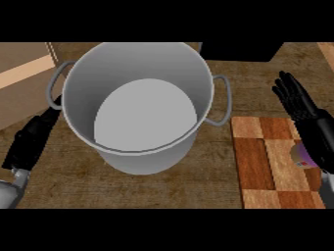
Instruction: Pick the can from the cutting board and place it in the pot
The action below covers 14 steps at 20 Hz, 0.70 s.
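Since the large grey metal pot [137, 105] at frame centre is empty, treat placement as outstanding. Your right hand [307, 117], fingers straight and holding nothing, partly hides the purple can [300, 156] on the checkered wooden cutting board [260, 162] at lower right.

Both arms look the same: the left robot hand [31, 139] and right robot hand [308, 117] are glossy black with segmented fingers. Each sits on a rounded grey forearm.
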{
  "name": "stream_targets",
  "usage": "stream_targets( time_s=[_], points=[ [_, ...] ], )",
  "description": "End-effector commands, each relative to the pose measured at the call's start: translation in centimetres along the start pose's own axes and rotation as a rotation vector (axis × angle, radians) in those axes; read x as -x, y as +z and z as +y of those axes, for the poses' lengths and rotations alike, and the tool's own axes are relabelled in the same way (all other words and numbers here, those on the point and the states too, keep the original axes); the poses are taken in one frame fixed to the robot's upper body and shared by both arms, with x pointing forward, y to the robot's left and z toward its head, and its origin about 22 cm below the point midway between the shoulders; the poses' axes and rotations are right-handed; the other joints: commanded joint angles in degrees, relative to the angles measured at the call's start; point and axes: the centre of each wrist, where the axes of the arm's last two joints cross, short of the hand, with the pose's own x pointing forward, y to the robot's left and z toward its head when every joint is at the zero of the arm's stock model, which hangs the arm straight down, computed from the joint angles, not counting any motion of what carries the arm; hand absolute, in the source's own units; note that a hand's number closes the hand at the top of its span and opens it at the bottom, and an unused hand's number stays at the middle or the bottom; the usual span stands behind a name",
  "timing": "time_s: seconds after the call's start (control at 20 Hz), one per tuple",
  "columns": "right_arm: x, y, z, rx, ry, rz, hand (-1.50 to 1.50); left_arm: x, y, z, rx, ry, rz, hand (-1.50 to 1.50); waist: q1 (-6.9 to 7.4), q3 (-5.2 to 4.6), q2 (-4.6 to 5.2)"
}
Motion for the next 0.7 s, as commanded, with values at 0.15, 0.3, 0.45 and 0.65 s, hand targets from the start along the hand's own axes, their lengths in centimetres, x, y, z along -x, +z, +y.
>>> stream_targets(
  time_s=[0.15,0.3,0.45,0.65],
  points=[
    [1.1,0.0,-3.2,0.044,-0.205,0.055,-1.5,-1.7,-0.3,-2.2,-0.059,0.273,0.014,0.0,-0.54,2.34,0.12],
    [-2.8,0.0,-8.2,-0.063,0.468,0.139,-1.5,-1.4,-0.3,-3.0,-0.046,0.306,0.022,0.0,-0.57,-0.24,-0.02],
    [1.2,3.6,-10.7,0.434,0.418,0.064,-1.5,-2.0,-0.1,-3.8,-0.071,0.423,0.047,0.0,-3.1,2.43,-0.23],
    [-0.1,7.3,-9.8,0.359,0.511,-0.114,-1.5,-3.3,0.6,-3.5,-0.093,0.453,0.067,0.0,-2.85,2.34,-0.54]
  ],
)
